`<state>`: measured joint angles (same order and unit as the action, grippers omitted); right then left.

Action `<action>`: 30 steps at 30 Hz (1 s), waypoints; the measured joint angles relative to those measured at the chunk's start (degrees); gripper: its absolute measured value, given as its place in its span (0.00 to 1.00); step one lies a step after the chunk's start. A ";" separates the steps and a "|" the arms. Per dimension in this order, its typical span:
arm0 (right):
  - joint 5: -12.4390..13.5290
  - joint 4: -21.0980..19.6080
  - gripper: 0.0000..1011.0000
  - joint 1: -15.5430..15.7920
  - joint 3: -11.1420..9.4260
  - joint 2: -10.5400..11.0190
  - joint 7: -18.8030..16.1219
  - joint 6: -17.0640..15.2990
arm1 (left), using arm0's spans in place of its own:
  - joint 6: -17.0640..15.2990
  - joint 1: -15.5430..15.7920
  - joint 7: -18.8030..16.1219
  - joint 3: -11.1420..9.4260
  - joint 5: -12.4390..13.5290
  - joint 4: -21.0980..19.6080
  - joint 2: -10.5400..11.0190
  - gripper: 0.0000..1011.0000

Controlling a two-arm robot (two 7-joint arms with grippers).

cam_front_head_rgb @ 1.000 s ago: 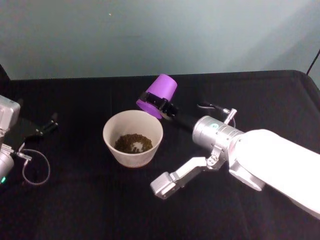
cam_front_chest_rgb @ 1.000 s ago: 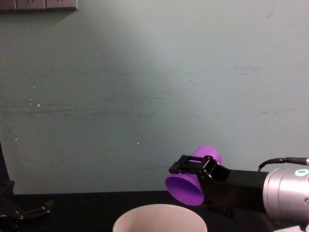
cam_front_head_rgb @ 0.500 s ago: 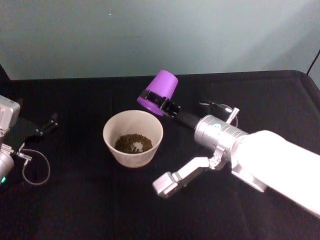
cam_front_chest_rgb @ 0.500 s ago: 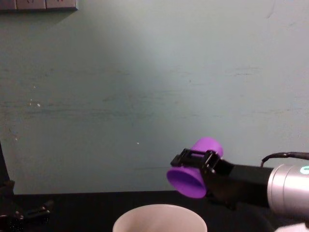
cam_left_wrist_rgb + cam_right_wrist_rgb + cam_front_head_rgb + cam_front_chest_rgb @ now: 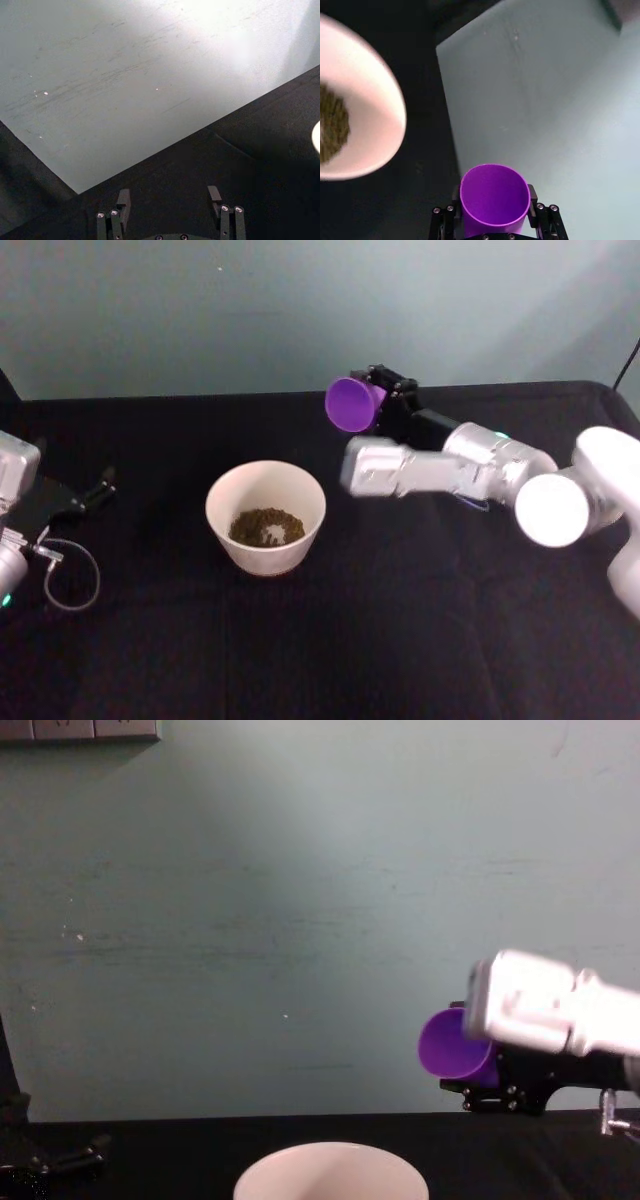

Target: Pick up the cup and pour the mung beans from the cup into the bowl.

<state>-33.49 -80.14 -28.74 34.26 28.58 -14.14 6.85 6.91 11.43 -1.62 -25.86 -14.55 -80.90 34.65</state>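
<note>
The purple cup (image 5: 350, 404) hangs in the air behind and to the right of the bowl (image 5: 225, 530), lying sideways with its mouth facing left. My right gripper (image 5: 383, 400) is shut on it, a finger (image 5: 534, 196) on each side. Its inside (image 5: 494, 195) looks empty. In the chest view the cup (image 5: 448, 1045) floats above and right of the bowl rim (image 5: 330, 1158). The pale bowl stands on the black table with mung beans (image 5: 267, 527) in its bottom. My left gripper (image 5: 169, 200) rests open and empty at the table's left edge (image 5: 85, 495).
A grey cable loop (image 5: 72, 585) lies beside the left arm. The black table (image 5: 300, 660) ends at a pale green wall (image 5: 300, 310) just behind the cup. Bare cloth stretches in front of the bowl.
The right arm has swung the cup away from above the bowl, back and to the right, and turned it from mouth-down to lying sideways. Bowl and left arm are unmoved.
</note>
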 joint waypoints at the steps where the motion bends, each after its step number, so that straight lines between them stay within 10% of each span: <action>1: 2.75 0.72 0.73 0.02 -0.95 -0.44 -1.39 0.29 | 0.00 0.00 0.00 0.00 0.00 0.00 0.00 0.99; 5: 16.04 4.48 0.73 0.24 -6.16 -2.89 -8.83 0.68 | 0.00 0.00 0.00 0.00 0.00 0.00 0.00 0.99; 14: 33.29 9.69 0.73 -0.04 -10.19 -5.24 -20.08 -1.30 | 0.00 0.00 0.00 0.00 0.00 0.00 0.00 0.99; 30: 38.54 12.78 0.73 -1.19 -9.69 -5.13 -24.92 -2.58 | 0.00 0.00 0.00 0.00 0.00 0.00 0.00 0.99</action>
<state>5.05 -67.36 -29.92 24.57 23.45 -39.06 4.27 6.91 11.44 -1.62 -25.86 -14.55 -80.90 34.65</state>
